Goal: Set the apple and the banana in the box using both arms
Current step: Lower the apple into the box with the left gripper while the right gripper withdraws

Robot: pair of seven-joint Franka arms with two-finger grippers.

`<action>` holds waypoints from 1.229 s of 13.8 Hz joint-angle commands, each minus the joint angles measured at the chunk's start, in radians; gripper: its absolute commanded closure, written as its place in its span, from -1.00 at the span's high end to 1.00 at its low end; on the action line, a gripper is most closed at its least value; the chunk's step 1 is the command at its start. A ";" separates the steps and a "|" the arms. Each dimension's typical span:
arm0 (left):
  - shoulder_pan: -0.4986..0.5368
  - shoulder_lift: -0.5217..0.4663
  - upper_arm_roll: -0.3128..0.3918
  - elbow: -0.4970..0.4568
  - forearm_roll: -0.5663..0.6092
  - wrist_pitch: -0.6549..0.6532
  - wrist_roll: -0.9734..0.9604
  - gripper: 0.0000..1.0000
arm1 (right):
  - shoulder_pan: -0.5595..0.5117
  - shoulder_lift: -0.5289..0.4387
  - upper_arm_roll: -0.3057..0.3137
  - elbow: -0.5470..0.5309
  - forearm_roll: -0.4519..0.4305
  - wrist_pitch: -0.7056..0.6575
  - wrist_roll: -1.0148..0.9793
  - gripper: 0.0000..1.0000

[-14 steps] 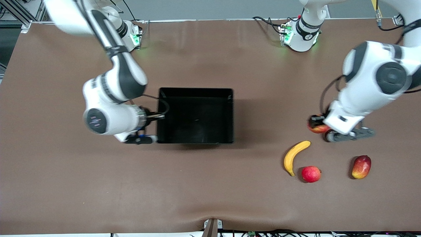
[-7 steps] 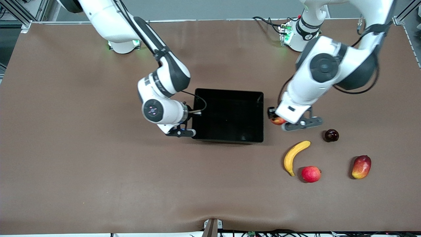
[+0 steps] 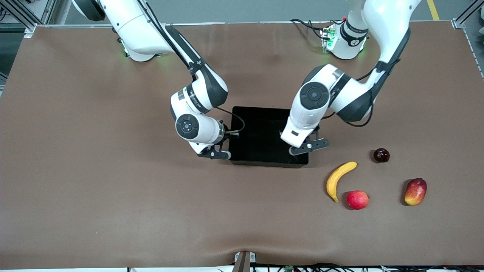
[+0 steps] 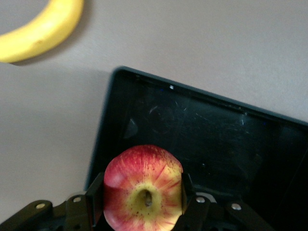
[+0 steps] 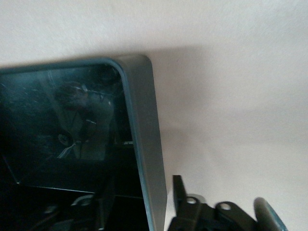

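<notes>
Black and glossy, the box [image 3: 264,117] is the landmark: over its end toward the left arm, the left gripper [image 4: 142,204] is clamped on the apple [image 4: 143,186]. The right gripper [image 3: 215,154] is opening over the box's wall at the right arm's end, fingers empty. The banana [image 3: 338,179] lies on the table nearer the front camera than the box, toward the left arm's end.

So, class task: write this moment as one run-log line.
left gripper: shut on apple, over box | right gripper: opening, over box wall | banana: on table
</notes>
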 commanded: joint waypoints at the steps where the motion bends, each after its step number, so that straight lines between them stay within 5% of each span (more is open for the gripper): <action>1: -0.025 0.047 -0.001 0.010 0.035 0.015 -0.023 -0.77 | -0.079 -0.079 0.001 0.045 0.016 -0.177 0.006 1.00; 4: -0.026 0.098 -0.001 -0.002 0.046 0.021 -0.022 -0.77 | -0.146 -0.087 -0.019 0.175 -0.028 -0.390 0.007 1.00; 8: -0.034 0.149 -0.003 -0.028 0.085 0.035 -0.022 -0.76 | -0.203 -0.145 -0.032 0.293 -0.259 -0.496 -0.011 1.00; 11: -0.040 0.150 -0.003 -0.064 0.085 0.046 -0.023 -0.70 | -0.280 -0.183 -0.035 0.364 -0.290 -0.650 -0.095 1.00; 12: -0.043 0.150 -0.003 -0.065 0.085 0.046 -0.023 -0.57 | -0.313 -0.195 -0.035 0.373 -0.304 -0.708 -0.126 1.00; 13: -0.043 0.150 -0.003 -0.067 0.085 0.046 -0.023 -0.04 | -0.346 -0.215 -0.035 0.375 -0.306 -0.760 -0.128 1.00; 14: -0.048 0.150 -0.003 -0.067 0.085 0.046 -0.023 0.99 | -0.369 -0.246 -0.038 0.373 -0.321 -0.792 -0.128 1.00; 17: -0.060 0.137 -0.003 -0.061 0.085 0.043 -0.026 1.00 | -0.424 -0.359 -0.032 0.327 -0.358 -0.825 -0.134 1.00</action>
